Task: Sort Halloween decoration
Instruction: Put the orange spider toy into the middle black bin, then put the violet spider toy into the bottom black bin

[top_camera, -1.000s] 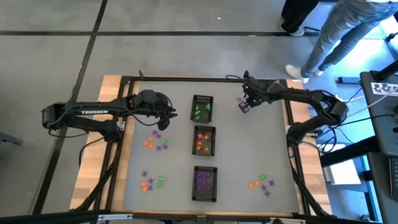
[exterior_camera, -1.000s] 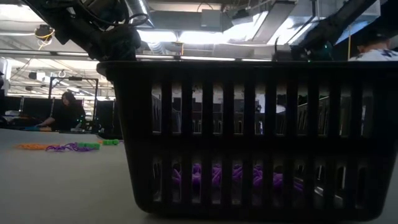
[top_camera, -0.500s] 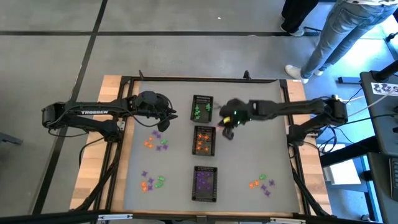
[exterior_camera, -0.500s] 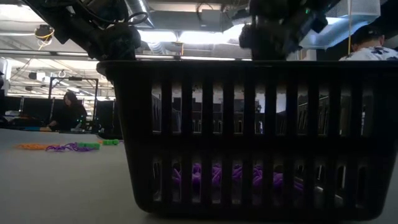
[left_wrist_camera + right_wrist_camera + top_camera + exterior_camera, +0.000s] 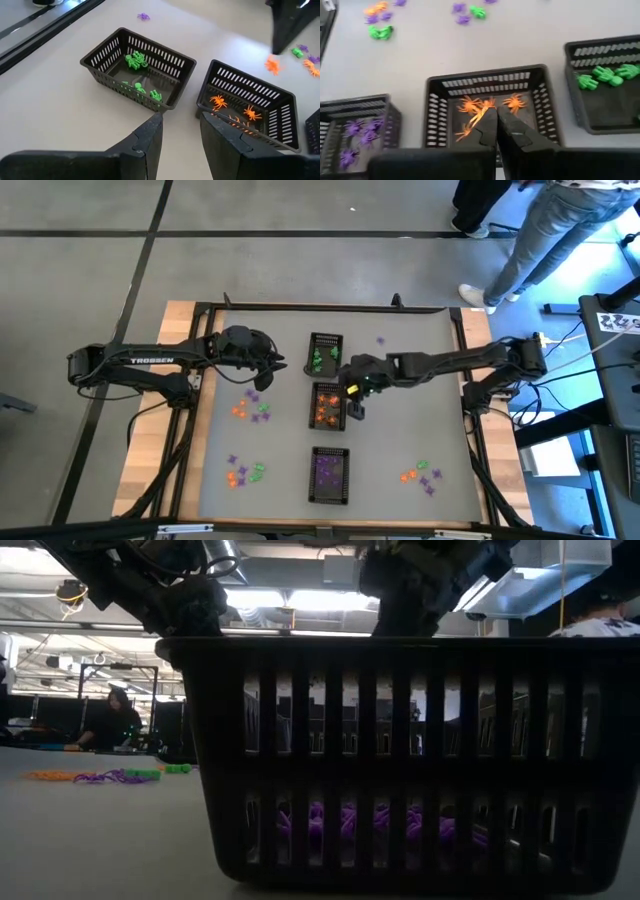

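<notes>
- Right gripper (image 5: 492,116): hangs over the right edge of the middle tray (image 5: 331,387), fingers pressed together. Something thin and orange shows right at the tips, but hard to tell if pinched or just lying in the tray below.
- Left gripper (image 5: 179,131): waits above the table left of the far tray (image 5: 325,338), fingers a little apart, nothing between them.
- Three black trays in a row down the middle of the table (image 5: 400,430).
- Far tray: green trinkets (image 5: 136,59) inside.
- Middle tray: orange spiders (image 5: 515,103) inside.
- Near tray (image 5: 329,452): purple trinkets (image 5: 354,128) inside.
- Loose mixed trinkets (image 5: 252,404) in orange, green and purple just left of the middle tray.
- More loose ones (image 5: 245,472) near the front left of the table.
- Another small bunch (image 5: 420,474) at the front right.
- One purple trinket (image 5: 380,340) alone near the back, right of the far tray.
- Person's legs (image 5: 540,235) on the floor past the back right corner of the table.
</notes>
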Robot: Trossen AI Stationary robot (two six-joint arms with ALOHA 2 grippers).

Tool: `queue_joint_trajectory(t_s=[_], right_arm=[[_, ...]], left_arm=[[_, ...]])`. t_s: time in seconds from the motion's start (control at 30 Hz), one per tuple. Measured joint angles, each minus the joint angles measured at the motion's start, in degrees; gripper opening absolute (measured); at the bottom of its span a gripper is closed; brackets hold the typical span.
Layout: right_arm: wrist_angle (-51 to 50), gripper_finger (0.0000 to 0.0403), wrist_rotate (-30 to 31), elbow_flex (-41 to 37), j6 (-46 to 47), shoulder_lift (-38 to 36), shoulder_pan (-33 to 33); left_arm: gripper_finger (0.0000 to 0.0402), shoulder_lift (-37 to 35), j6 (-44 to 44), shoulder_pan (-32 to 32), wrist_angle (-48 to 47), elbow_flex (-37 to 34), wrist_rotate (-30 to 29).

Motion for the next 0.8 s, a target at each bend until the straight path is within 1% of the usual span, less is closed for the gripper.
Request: queue_joint_trajectory(t_s=[0.1,0.3,0.37,0.4,0.47,0.5,0.53,0.6,0.73,0.8], right_arm=[[-2.4,0.0035,0.0,0.0,-0.3,0.1,-1.7],[-4.2,0.013,0.5,0.0,-3.4,0.1,-4.3],[-7.8,0.0155,4.0,0.0,-4.0,-0.6,-5.6],[-9.5,0.0163,6.8,0.0,-4.0,-0.9,-6.5],[-11.9,0.0173,12.4,-0.2,-3.8,-1.5,-9.2],[-12.4,0.0175,14.1,-0.5,-3.5,-1.5,-10.9],[-12.7,0.0176,14.5,-0.9,-3.3,-1.5,-12.6],[-12.6,0.0176,12.9,-1.7,-3.8,-1.4,-16.7],[-9.5,0.0171,8.1,-4.7,-4.4,-1.5,-25.3],[-7.6,0.017,7.2,-6.2,-4.1,-1.4,-29.7]], left_arm=[[0.0124,0.0,0.2,0.0,0.0,0.0,0.0],[0.0124,0.0,0.1,0.0,-0.5,0.0,0.0],[0.0124,0.0,0.1,0.0,-0.8,0.0,0.0],[0.0124,0.0,0.1,0.0,-0.9,0.0,0.0],[0.0124,0.0,-0.4,0.0,-1.0,0.0,0.0],[0.0124,0.0,-0.5,-0.1,-1.1,0.0,0.0],[0.0124,0.0,-0.5,-0.1,-1.1,0.0,-0.1],[0.0124,0.0,-0.5,-0.3,-1.2,0.0,-0.1],[0.0124,0.0,-0.5,-0.5,-1.1,0.0,0.0],[0.0124,0.0,-0.5,-0.5,-1.2,0.0,-0.1]])
